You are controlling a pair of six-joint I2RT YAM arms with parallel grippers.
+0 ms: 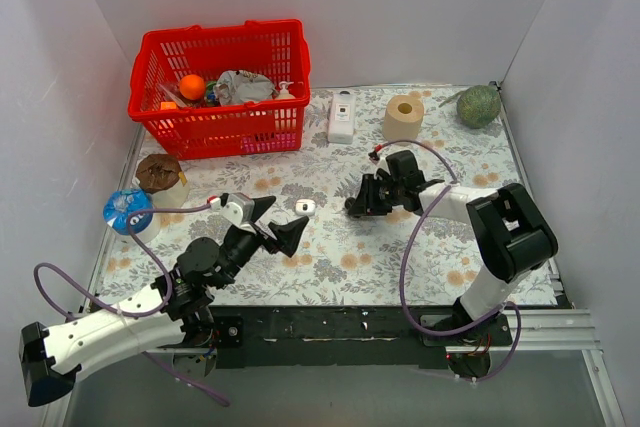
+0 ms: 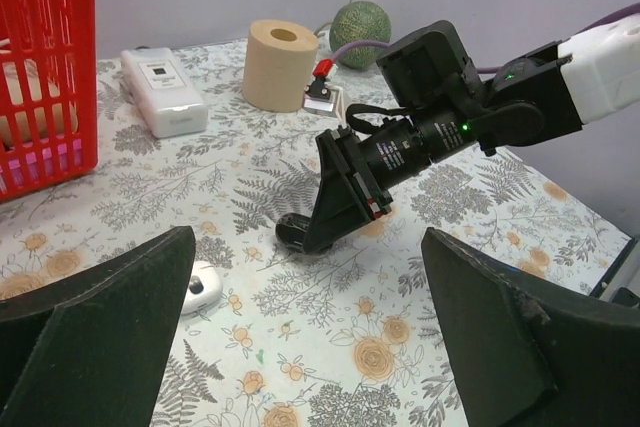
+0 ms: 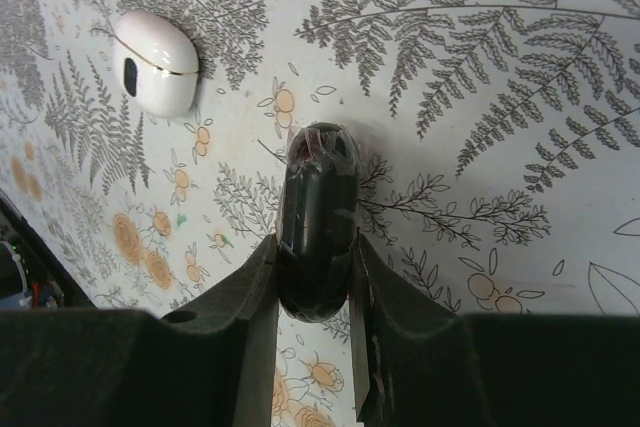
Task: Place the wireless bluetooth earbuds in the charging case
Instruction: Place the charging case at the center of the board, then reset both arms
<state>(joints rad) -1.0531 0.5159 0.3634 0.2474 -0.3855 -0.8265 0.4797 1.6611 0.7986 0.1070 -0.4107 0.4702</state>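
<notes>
A black, closed charging case lies on the floral cloth; it also shows in the top view and the left wrist view. My right gripper is shut on it, one finger on each side, low on the table. A white, closed charging case lies just left of it, also in the left wrist view and the right wrist view. My left gripper is open and empty above the cloth near the white case. No loose earbuds are in view.
A red basket with several items stands at the back left. A white device, a paper roll and a green ball line the back. A brown-lidded jar and a blue-topped cup stand at the left edge.
</notes>
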